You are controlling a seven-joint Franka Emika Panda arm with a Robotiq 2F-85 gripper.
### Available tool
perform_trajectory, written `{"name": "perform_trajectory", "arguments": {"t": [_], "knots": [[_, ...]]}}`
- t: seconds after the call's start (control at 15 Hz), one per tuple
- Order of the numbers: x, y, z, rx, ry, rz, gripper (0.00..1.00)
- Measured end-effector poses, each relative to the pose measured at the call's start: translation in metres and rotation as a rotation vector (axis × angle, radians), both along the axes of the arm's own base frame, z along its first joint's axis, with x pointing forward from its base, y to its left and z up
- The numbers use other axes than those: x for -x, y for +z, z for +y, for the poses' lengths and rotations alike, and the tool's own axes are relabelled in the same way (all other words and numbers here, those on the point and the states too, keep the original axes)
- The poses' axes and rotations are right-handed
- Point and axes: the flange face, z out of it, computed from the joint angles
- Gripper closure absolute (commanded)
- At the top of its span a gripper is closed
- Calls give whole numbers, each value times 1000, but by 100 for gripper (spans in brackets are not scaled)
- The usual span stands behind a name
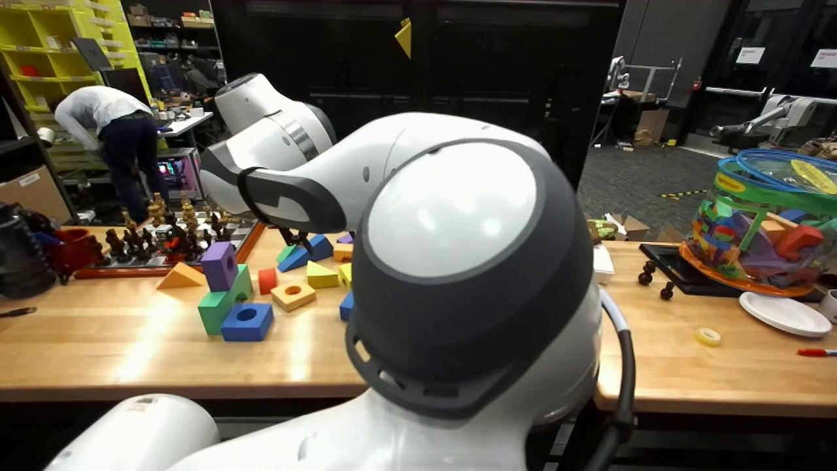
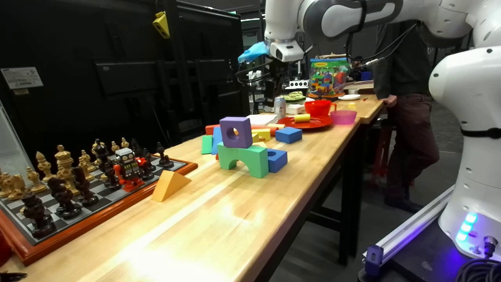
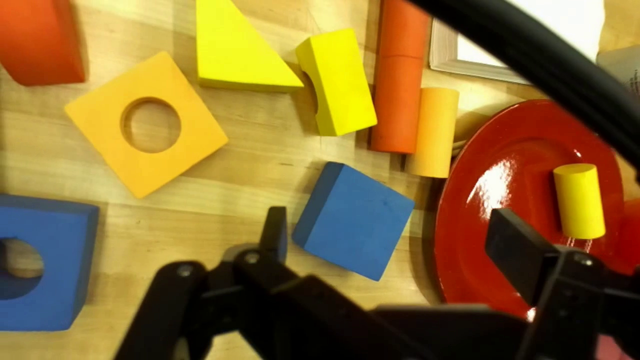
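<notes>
Over the cluttered tabletop (image 2: 219, 227) the pincer (image 3: 389, 230) hangs spread wide, nothing in its grip. In the wrist view one of its fingers (image 3: 517, 250) overlaps the red plate (image 3: 465, 240), so coming straight down there could strike the rim and tip it. In an exterior view a green arch (image 2: 250, 156) carries a purple block (image 2: 244, 139) — unfastened, by the look of it — and a low sideways swing might topple the pair. The plain blue block (image 3: 357, 222) rests on the tabletop, framed between the fingers but skewed and closer to one; uneven contact would probably twist it or shove it toward the plate. The yellow cylinder (image 3: 580, 202), smallest, lies on that plate and could roll if jolted.
</notes>
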Motion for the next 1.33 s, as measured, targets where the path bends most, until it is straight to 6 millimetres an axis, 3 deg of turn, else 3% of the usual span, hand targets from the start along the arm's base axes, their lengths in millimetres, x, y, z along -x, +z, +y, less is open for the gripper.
{"name": "perform_trajectory", "arguments": {"t": [0.4,1.0,1.33], "knots": [[8,-9,16,-6,39,54,0],[-4,-2,2,-56,10,74,0],[2,-10,14,-29,32,119,0]]}}
